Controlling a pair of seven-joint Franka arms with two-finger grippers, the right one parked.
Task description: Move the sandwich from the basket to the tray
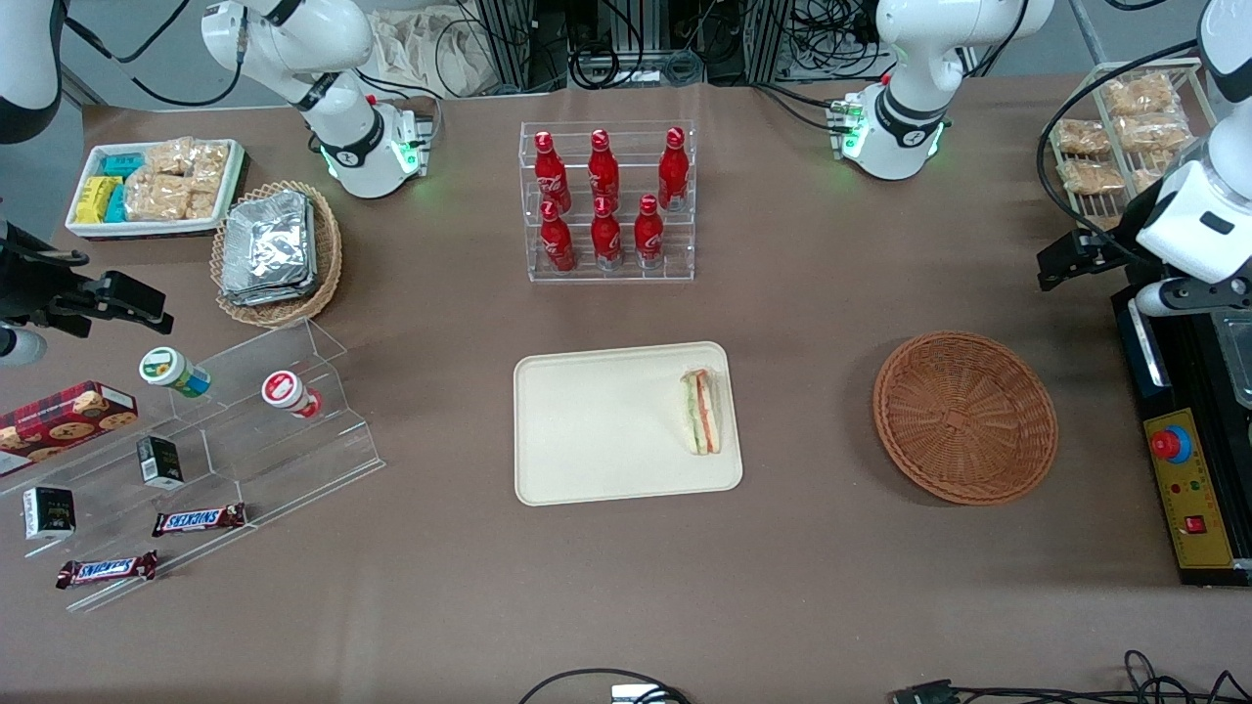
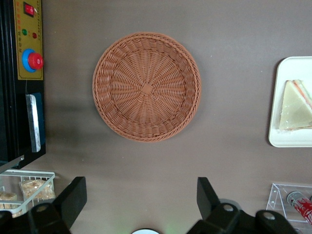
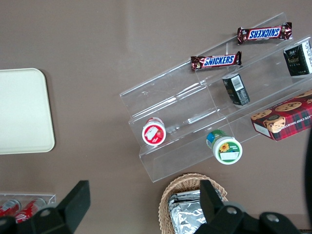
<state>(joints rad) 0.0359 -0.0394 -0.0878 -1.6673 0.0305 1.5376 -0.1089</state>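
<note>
Front view: the small triangular bread sandwich (image 1: pixel 701 412) lies on the flat cream rectangular tray (image 1: pixel 587 430), at its edge toward the round orange-brown wicker basket (image 1: pixel 964 417), which sits empty on the brown counter (image 1: pixel 802 313).

Left wrist view: the gripper (image 2: pixel 141 197) hangs spread wide and empty above the counter near the basket (image 2: pixel 146 87). Placement is already done; the sandwich remains on the tray.

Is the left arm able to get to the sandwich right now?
Probably yes. The sandwich lies uncovered on the tray, nothing over it. The end effector hangs open and empty near the basket.
</note>
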